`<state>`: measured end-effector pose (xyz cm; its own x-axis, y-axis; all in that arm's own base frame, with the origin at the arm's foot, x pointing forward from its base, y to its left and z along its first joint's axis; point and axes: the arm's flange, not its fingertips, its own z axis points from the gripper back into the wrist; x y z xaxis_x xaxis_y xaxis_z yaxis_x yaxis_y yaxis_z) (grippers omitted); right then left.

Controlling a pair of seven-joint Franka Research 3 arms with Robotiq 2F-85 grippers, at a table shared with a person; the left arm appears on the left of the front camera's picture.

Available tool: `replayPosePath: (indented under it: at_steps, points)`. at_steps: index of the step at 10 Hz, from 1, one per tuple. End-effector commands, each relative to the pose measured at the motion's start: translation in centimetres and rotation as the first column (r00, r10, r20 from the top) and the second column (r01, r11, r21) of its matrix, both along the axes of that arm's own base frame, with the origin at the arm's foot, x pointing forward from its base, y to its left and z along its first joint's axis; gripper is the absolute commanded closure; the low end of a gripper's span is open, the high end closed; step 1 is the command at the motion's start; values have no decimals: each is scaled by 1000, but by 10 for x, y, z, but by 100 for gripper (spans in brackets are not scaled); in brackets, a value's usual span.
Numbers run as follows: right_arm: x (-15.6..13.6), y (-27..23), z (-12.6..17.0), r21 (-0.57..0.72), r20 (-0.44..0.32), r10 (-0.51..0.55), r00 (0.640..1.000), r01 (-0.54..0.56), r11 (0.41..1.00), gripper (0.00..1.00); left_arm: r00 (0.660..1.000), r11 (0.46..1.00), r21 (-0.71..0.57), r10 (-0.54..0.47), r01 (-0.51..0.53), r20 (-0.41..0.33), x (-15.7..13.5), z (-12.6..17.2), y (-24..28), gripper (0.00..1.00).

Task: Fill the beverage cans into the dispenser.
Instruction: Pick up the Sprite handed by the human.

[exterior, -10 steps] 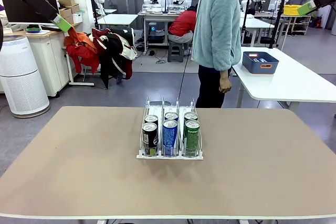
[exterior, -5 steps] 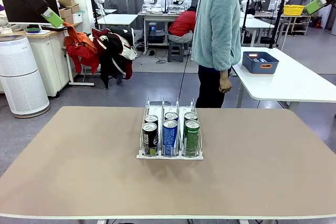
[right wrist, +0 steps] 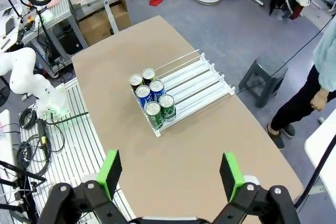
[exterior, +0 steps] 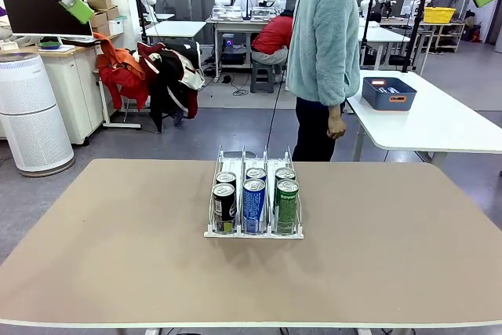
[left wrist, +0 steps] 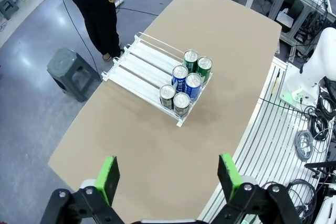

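- Hanging high and well to the left of the low clear-plastic dispenser (left wrist: 137, 65), with its three wire-divided lanes and white base, the left gripper (left wrist: 168, 177) has its green pads spread as wide as they go. Nothing is between them.
- The right gripper (right wrist: 170, 174) hangs just as high, well to the right of the dispenser, equally wide apart and equally empty.
- Over the last second both arms have climbed up and away from the dispenser. In the front view the left arm's green pad has risen toward the top left corner, and the right arm's has slid into the top right corner.
- Nothing else has moved. Six slim aluminium cans stand upright in the dispenser, two per lane, all at the end nearest the robot.
- The black cans (exterior: 224, 206) fill the lane on the robot's left, the blue-and-white cans (exterior: 253, 203) the middle lane, and the green cans (exterior: 287, 203) the right lane.
- No loose can lies on the tan table (exterior: 118, 256) around the dispenser. With both arms withdrawing empty, the filling looks finished, or paused for want of more cans.
- The wrist views look down on the dispenser and make plain the long bare stretch of each lane behind the cans. They also show a grey stool (left wrist: 73, 72) on the floor past its far end.
- The front view gives the can labels side-on instead.
- A person in a pale teal fleece (exterior: 325, 37) stands beyond the dispenser's far end, one hand (exterior: 336, 127) hanging loose.
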<state>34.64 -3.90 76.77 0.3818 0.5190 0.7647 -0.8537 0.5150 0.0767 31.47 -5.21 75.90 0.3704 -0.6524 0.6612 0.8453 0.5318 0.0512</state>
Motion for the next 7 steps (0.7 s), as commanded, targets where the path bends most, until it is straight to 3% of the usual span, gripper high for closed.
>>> replayPosePath:
  at_steps: [1,2,7]
  points:
    - [4,0,-9,25,32,-9,999,8,1000,0,1000,1000,12,2,-2,1,0,0,1,0]
    - [0,0,0,0,0,0,1000,0,1000,0,1000,1000,12,2,-2,1,0,0,1,0]
    - [0,0,0,0,0,0,1000,0,1000,0,1000,1000,12,2,-2,1,0,0,1,0]
